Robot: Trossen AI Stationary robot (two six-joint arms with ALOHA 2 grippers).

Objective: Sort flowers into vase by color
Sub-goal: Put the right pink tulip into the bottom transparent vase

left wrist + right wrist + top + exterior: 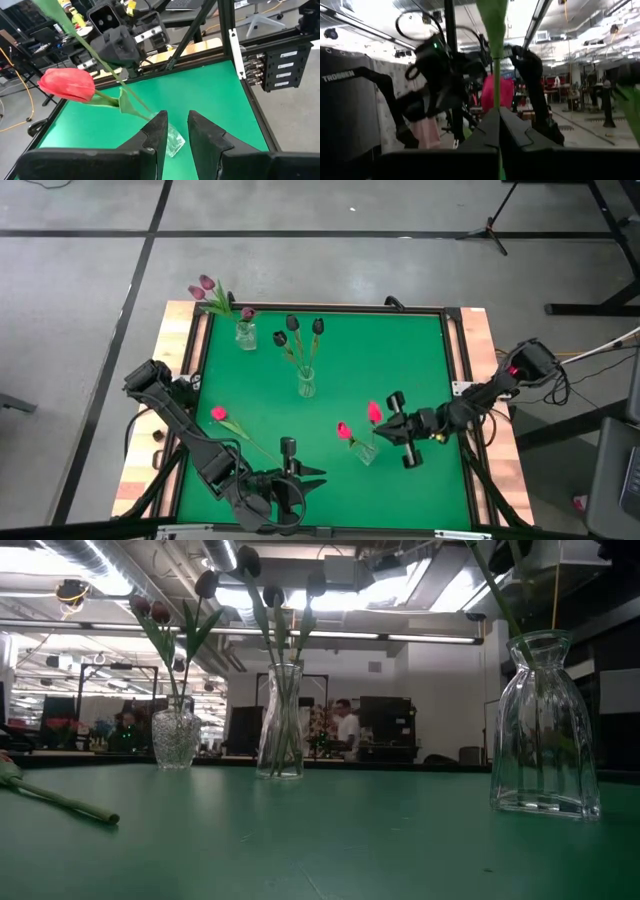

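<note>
A clear glass vase (pixel 366 451) (pixel 545 730) stands near the table's right front with two pink-red tulips (pixel 345 430) over it. My right gripper (pixel 385 428) (pixel 497 111) is beside that vase on its right, shut on a green stem. Another pink-red tulip (pixel 218 413) (pixel 60 802) lies flat on the green mat at the left front. My left gripper (pixel 318 473) (pixel 177 120) hovers by the near edge, left of the vase, open and empty. It faces the vase (pixel 173 141) and one red head (pixel 67 84). My right gripper pinches a thin green tulip stem (pixel 496 97) between its two fingers. The fingers come from the table's right side, slanting a little upward, and lie across the stem. The stem stands roughly upright and a leaf (pixel 492 20) rises above the fingers. Its lower end is hidden.
A vase with mauve tulips (pixel 245 335) (pixel 176 740) stands at the far left of the mat. One with dark maroon tulips (pixel 306 383) (pixel 281 720) stands in the middle. Wooden borders (pixel 478 350) flank the mat. Open green mat lies between the vases.
</note>
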